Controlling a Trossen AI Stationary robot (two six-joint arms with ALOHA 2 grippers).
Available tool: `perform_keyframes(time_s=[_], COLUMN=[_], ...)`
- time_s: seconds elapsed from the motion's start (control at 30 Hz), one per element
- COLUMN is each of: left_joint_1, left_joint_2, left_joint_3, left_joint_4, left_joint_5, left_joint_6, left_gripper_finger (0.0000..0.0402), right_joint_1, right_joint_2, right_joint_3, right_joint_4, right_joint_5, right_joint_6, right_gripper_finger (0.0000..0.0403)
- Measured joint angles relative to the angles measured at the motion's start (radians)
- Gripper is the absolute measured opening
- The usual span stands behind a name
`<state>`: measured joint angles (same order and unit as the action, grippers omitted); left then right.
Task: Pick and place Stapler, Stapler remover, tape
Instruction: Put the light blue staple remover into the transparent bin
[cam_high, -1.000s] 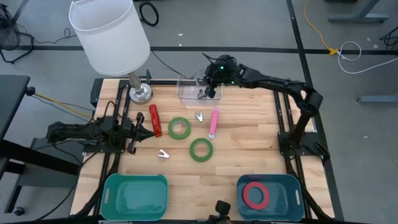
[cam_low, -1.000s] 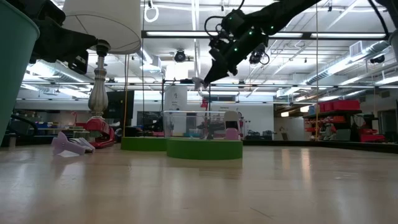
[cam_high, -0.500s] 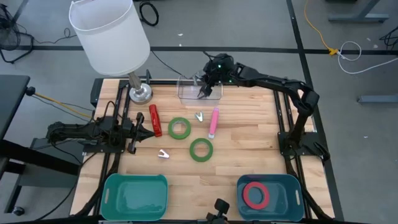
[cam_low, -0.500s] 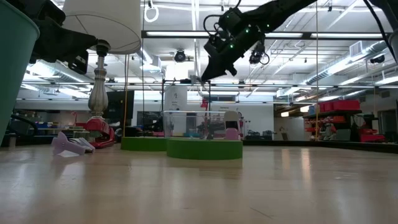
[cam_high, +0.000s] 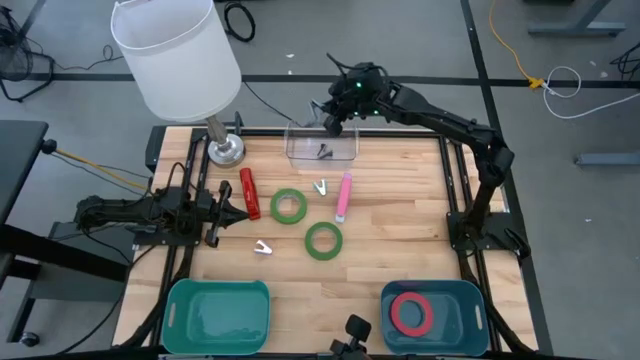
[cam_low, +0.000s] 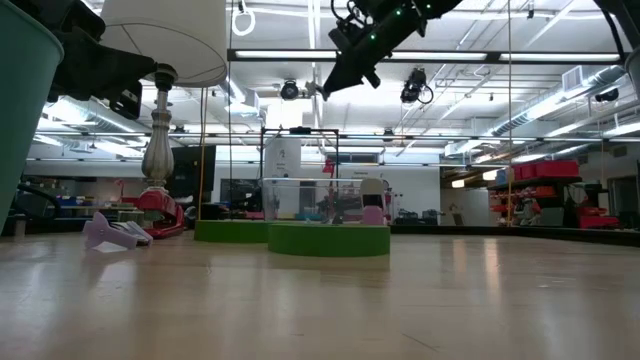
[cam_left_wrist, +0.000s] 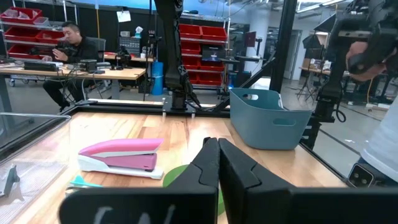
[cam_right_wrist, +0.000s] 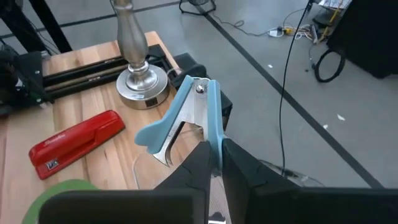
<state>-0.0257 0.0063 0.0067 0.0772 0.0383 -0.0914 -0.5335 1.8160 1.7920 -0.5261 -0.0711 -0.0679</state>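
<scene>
My right gripper (cam_high: 330, 122) hangs high over the clear box (cam_high: 322, 145) at the table's far edge, shut on a light blue stapler remover (cam_right_wrist: 186, 118). On the wood lie a red stapler (cam_high: 249, 193), a pink stapler (cam_high: 343, 196), two green tape rings (cam_high: 289, 206) (cam_high: 323, 240) and two small pale removers (cam_high: 321, 187) (cam_high: 263, 247). A red-pink tape ring (cam_high: 411, 313) lies flat in the right teal bin (cam_high: 470, 300). My left gripper (cam_high: 240, 208) waits shut at the table's left. My right gripper pinches one blue arm of the stapler remover at its end away from the rivet (cam_right_wrist: 211, 146), between the two fingertips. The fingers slant downward from the table's right. The remover sticks out past the fingertips, its other arm spread aside, lifted clear above the clear box.
A lamp with a white shade (cam_high: 178, 55) stands on its metal base (cam_high: 226, 148) at the far left corner. A second teal bin (cam_high: 218, 312) sits at the near left. A small dark item (cam_high: 324, 152) lies in the clear box. A person sits at a desk (cam_left_wrist: 71, 46) beyond the table.
My right gripper has risen higher above the clear box with the blue stapler remover, staying shut on it and drifting slightly toward the far edge. The remover is now lifted well clear of the box.
</scene>
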Motion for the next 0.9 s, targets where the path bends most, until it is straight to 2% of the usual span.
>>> perform_keyframes(time_s=[0.27, 0.9], left_joint_1=[0.000, 0.000], left_joint_2=[0.000, 0.000], left_joint_3=[0.000, 0.000], left_joint_4=[0.000, 0.000], left_joint_5=[0.000, 0.003], left_joint_6=[0.000, 0.000], left_gripper_finger=[0.0003, 0.0003], right_joint_1=[0.000, -0.011], right_joint_2=[0.020, 0.281], right_joint_3=[0.009, 0.008], right_joint_4=[-0.055, -0.230], right_joint_5=[-0.007, -0.016], right_joint_6=[0.015, 0.117], right_gripper_finger=[0.0031, 0.0031])
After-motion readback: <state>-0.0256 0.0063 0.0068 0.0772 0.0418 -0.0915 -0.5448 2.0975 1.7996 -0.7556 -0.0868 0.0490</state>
